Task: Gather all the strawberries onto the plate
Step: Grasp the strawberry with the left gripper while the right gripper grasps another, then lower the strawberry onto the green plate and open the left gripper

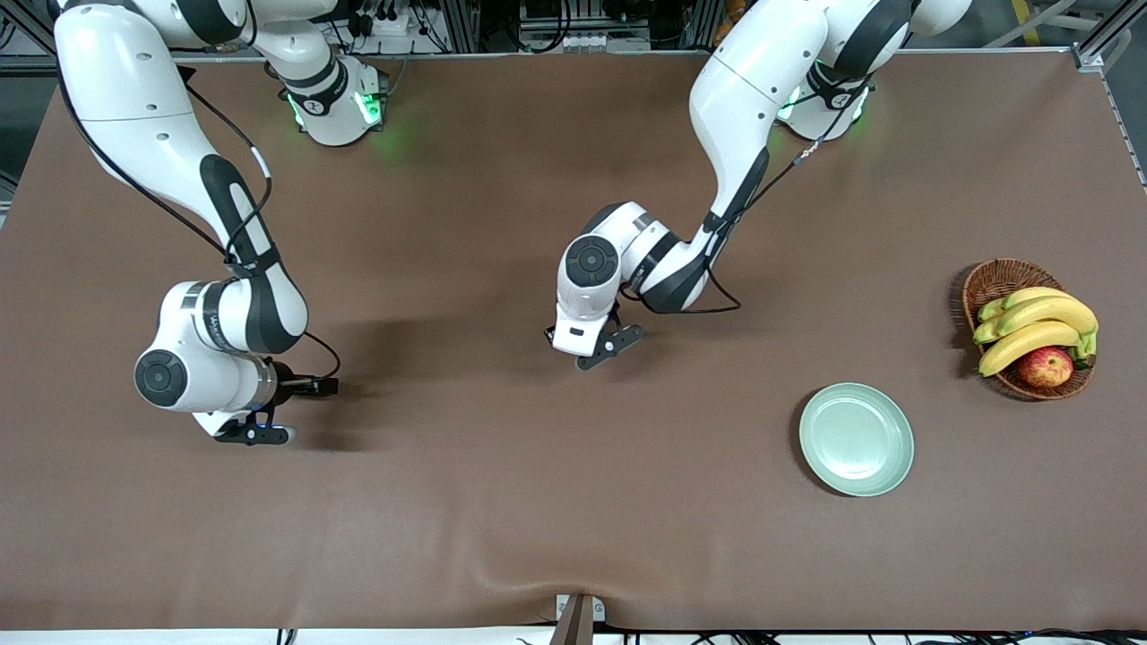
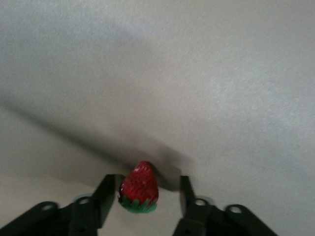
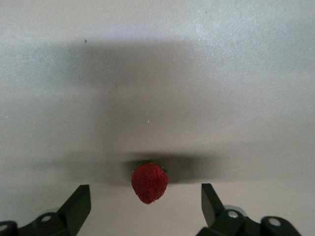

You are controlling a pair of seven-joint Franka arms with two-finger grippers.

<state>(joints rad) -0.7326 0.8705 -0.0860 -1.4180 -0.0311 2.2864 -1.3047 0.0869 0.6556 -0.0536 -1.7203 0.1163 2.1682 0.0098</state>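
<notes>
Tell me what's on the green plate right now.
Nothing shows on the plate; its surface looks bare. Each wrist view shows one strawberry on the table between that gripper's fingers. A third berry is not visible in any view.

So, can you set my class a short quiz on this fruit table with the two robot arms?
1. True or false: the pale green plate has fruit on it.
2. The left gripper and the right gripper are both low over the table, fingers apart. What sits between each pair of fingers? A an apple; B a strawberry; C a banana.
3. Which fruits lie in the wicker basket?

Key
1. False: the plate is bare.
2. B.
3. Bananas and an apple.
</notes>
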